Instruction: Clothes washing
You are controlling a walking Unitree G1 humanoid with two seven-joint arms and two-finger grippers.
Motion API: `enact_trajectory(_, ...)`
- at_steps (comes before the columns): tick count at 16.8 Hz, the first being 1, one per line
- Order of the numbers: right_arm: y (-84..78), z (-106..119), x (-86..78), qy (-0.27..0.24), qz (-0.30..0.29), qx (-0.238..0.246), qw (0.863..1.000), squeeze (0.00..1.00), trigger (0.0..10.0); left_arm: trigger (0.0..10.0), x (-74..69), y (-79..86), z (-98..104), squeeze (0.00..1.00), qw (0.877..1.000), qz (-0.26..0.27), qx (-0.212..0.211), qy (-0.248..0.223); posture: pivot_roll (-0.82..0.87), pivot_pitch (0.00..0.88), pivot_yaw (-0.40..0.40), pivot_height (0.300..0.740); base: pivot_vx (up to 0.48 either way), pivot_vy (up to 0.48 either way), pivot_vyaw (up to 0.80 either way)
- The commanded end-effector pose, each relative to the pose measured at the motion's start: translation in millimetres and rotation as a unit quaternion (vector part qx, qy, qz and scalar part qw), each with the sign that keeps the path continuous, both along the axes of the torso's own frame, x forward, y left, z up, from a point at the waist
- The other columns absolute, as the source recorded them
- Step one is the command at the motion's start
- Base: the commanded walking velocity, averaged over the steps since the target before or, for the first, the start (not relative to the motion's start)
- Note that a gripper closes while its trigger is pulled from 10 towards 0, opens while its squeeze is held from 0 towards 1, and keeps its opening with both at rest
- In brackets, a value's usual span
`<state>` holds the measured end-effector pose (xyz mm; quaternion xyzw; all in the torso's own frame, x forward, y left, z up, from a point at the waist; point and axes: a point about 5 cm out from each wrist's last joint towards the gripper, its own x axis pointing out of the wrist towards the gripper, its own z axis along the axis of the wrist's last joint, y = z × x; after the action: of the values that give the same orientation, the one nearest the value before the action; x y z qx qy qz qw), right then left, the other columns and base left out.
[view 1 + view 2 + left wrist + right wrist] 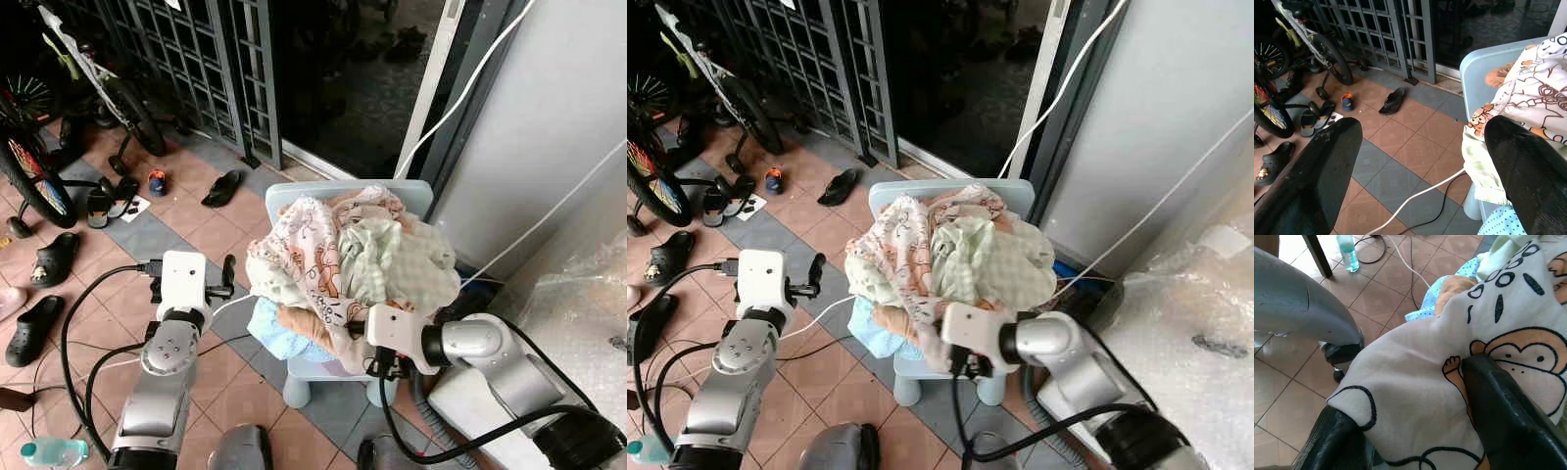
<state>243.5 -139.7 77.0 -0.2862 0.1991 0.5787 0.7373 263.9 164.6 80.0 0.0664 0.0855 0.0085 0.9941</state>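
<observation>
We note a heap of clothes point(343, 264) piled on a pale blue plastic chair point(416, 196) standing on the tiled floor point(196, 235) by the metal gate point(211, 59). Our right gripper point(1415, 431) is at the heap's front, fingers clamped on the monkey-print cloth point(1449, 382). Our left gripper point(1420, 166) hovers just beside the heap, fingers apart, holding nothing.

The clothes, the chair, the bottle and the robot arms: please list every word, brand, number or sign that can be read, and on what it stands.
No text can be read anywhere.
Monkey-print cloth: cartoon monkeys and rings, no letters.
Bottle: label too small and blurred to read.
Left gripper and right gripper: no marking visible.
Chair: plain, no label.
</observation>
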Motion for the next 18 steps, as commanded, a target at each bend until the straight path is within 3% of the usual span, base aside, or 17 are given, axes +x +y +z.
enact_trajectory(1,-3.2,4,-3.1,0.012,0.012,0.007,1.000,0.00,10.0,10.0,-1.9,0.5,-4,0.00,1.000,-0.003,0.002,0.011,0.00,0.074,0.058,0.740,0.000,0.000,0.00)
enact_trajectory(2,-7.6,7,-6.0,0.028,0.020,0.008,0.999,0.00,10.0,10.0,-2.7,-0.2,-5,0.00,1.000,-0.006,0.002,0.015,-0.01,0.079,0.058,0.740,0.000,0.000,0.00)
enact_trajectory(4,-1.5,19,2.5,0.015,-0.001,0.052,0.999,0.00,10.0,10.0,-3.6,-0.4,-5,0.00,1.000,-0.007,0.000,0.017,-0.01,0.083,0.058,0.740,0.000,0.000,0.00)
enact_trajectory(8,25.2,47,14.7,0.003,-0.035,0.182,0.983,0.00,10.0,10.0,-5.2,-0.7,-6,0.00,1.000,-0.007,-0.002,0.021,0.00,0.087,0.056,0.740,0.000,0.000,0.00)
enact_trajectory(10,32.9,46,30.3,-0.067,-0.084,0.168,0.980,0.00,10.0,10.0,-5.3,-1.0,-6,0.00,1.000,-0.007,-0.004,0.023,0.00,0.088,0.056,0.740,0.000,0.000,0.00)
enact_trajectory(13,45.1,42,42.3,-0.106,-0.159,0.158,0.969,0.00,10.0,10.0,-4.9,-1.5,-7,0.00,1.000,-0.008,-0.006,0.025,0.00,0.086,0.053,0.740,0.000,0.000,0.00)
enact_trajectory(16,56.3,26,36.4,-0.102,-0.145,0.120,0.977,0.00,10.0,10.0,-4.1,-1.8,-7,0.00,1.000,-0.007,-0.008,0.027,0.00,0.085,0.052,0.740,0.000,0.000,0.00)
enact_trajectory(17,58.1,23,35.7,-0.098,-0.149,0.118,0.977,0.00,0.0,10.0,-3.6,-2.2,-8,0.00,1.000,-0.007,-0.009,0.028,-0.01,0.084,0.051,0.740,0.000,0.000,0.00)
enact_trajectory(18,58.4,21,35.0,-0.098,-0.150,0.114,0.977,0.00,0.0,10.0,-3.4,-2.3,-8,0.00,1.000,-0.007,-0.010,0.028,-0.01,0.084,0.051,0.740,0.000,0.000,0.00)
